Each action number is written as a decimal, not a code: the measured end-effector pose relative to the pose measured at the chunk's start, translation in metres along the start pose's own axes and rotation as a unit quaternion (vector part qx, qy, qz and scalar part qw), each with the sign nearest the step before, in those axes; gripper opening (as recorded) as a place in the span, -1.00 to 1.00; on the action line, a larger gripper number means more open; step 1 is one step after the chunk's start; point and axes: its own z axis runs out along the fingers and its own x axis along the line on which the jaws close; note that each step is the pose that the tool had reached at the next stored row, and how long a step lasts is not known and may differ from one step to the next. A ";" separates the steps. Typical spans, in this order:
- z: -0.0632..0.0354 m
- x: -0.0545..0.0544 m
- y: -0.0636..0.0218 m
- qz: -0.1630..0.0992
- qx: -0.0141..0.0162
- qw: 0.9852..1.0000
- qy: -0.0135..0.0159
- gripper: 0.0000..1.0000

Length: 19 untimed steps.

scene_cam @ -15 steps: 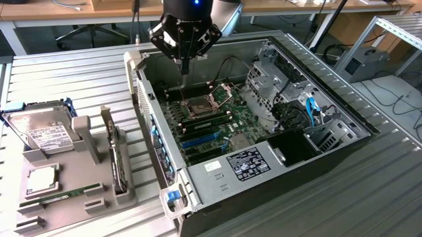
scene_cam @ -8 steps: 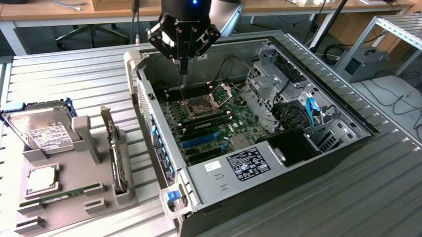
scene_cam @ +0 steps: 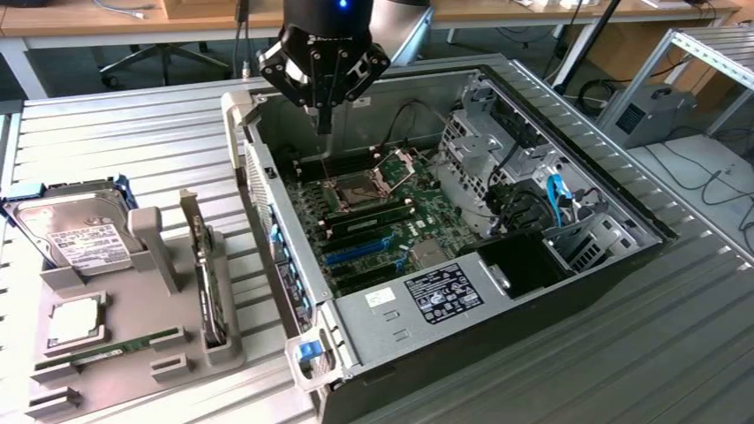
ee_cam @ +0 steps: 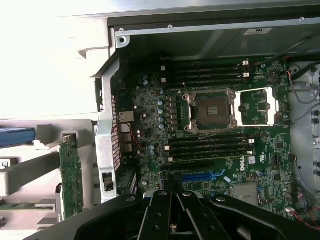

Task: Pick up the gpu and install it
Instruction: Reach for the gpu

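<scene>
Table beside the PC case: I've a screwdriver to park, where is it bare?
Bare ribbed table on the exterior view's right of the case, and between the grey parts holder and the far desks. Crowded: the holder, with hard drive and gpu.

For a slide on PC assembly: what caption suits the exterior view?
Shut hand hovers over the open computer case; the gpu stands upright in the gray holder.

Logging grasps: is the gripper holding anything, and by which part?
Nothing is held: the gripper is shut empty over the open case; the gpu stands in its holder.
</scene>
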 end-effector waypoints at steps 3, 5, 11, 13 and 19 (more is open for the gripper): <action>0.0000 0.001 -0.0001 0.000 0.000 1.000 0.000 -0.79; -0.0001 0.002 -0.0002 0.000 0.000 1.000 0.000 -0.79; -0.0001 0.005 -0.0003 0.000 0.000 1.000 0.000 -0.79; -0.0001 0.005 -0.0004 0.000 0.000 1.000 0.000 -0.79; -0.0002 0.008 -0.0006 0.000 0.000 1.000 0.000 -0.79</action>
